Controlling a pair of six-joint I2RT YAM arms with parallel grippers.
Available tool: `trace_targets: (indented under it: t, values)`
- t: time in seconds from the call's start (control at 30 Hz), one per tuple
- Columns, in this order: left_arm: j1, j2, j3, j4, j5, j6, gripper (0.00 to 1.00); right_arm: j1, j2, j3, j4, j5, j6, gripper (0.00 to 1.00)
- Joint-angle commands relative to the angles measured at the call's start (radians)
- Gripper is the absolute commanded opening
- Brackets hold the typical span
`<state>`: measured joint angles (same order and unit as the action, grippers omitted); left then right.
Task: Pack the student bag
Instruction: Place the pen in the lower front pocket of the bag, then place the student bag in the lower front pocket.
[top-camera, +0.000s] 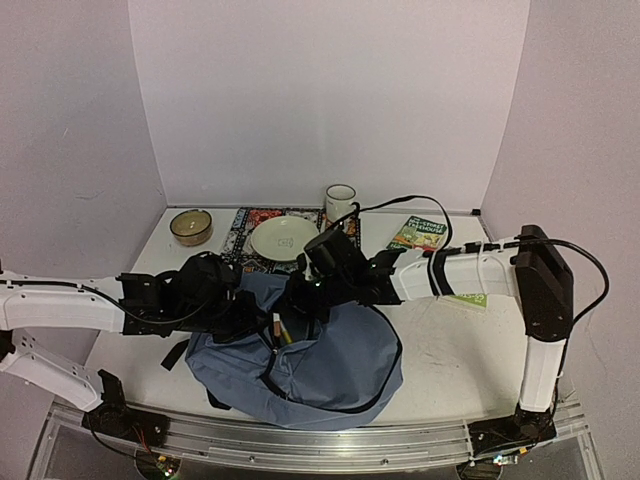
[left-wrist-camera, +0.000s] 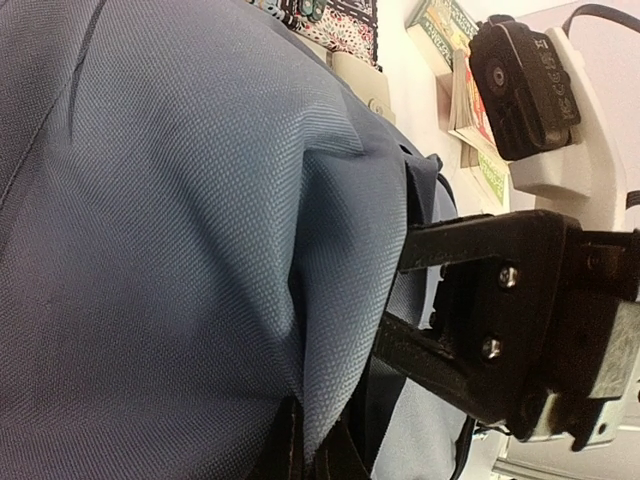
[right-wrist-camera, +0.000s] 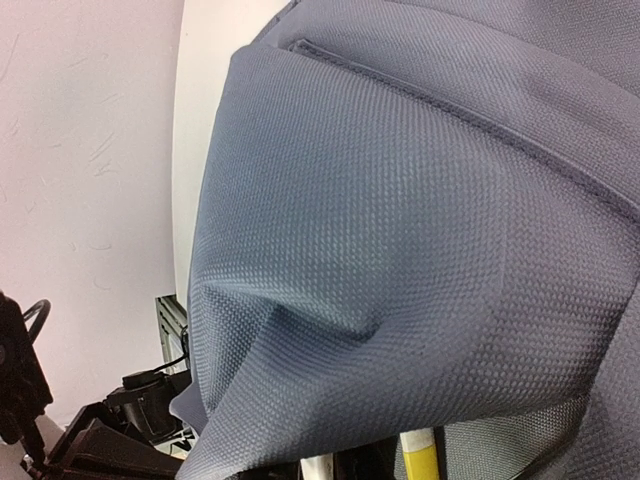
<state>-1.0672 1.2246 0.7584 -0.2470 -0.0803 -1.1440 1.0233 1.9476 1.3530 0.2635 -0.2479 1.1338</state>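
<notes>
The slate-blue student bag (top-camera: 320, 365) lies at the table's near middle, its top edge lifted between my two grippers. My left gripper (top-camera: 243, 312) is at the bag's left top edge, and in the left wrist view a fold of the fabric (left-wrist-camera: 330, 300) is pinched between its shut fingers (left-wrist-camera: 285, 450). My right gripper (top-camera: 298, 297) is at the top edge from the right. In the right wrist view the bag's fabric (right-wrist-camera: 400, 230) drapes over its jaws and hides them. Two pen-like sticks (top-camera: 279, 328), one white and one yellow (right-wrist-camera: 422, 460), poke out at the bag's mouth.
Behind the bag are a patterned placemat (top-camera: 245, 225) with a cream plate (top-camera: 284, 238), a tan bowl (top-camera: 190, 226) at the back left and a white mug (top-camera: 340, 202). A green book (top-camera: 418, 233) lies back right, another green item (top-camera: 462, 299) under the right arm.
</notes>
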Motion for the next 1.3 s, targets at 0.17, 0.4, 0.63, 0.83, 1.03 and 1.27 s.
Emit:
trace_targets:
  t: [0.17, 0.4, 0.63, 0.83, 1.03, 1.27]
  values:
    - [-0.016, -0.011, -0.004, 0.120, -0.018, -0.031, 0.01, -0.003, -0.141, -0.097, 0.031, 0.074, -0.114, 0.36]
    - [-0.016, 0.050, 0.045, 0.120, -0.022, 0.008, 0.07, 0.011, -0.255, -0.154, -0.050, 0.089, -0.257, 0.46]
    - [-0.016, 0.092, 0.095, 0.110, -0.029, 0.062, 0.28, 0.077, -0.344, -0.198, -0.176, 0.198, -0.464, 0.57]
    - [-0.016, 0.047, 0.107, 0.033, -0.053, 0.092, 0.53, 0.177, -0.357, -0.188, -0.251, 0.324, -0.624, 0.63]
    - [-0.016, -0.075, 0.068, -0.093, -0.125, 0.067, 0.68, 0.292, -0.334, -0.134, -0.315, 0.440, -0.802, 0.65]
    - [-0.016, -0.210, 0.015, -0.248, -0.174, -0.005, 0.72, 0.401, -0.256, -0.043, -0.341, 0.514, -1.037, 0.65]
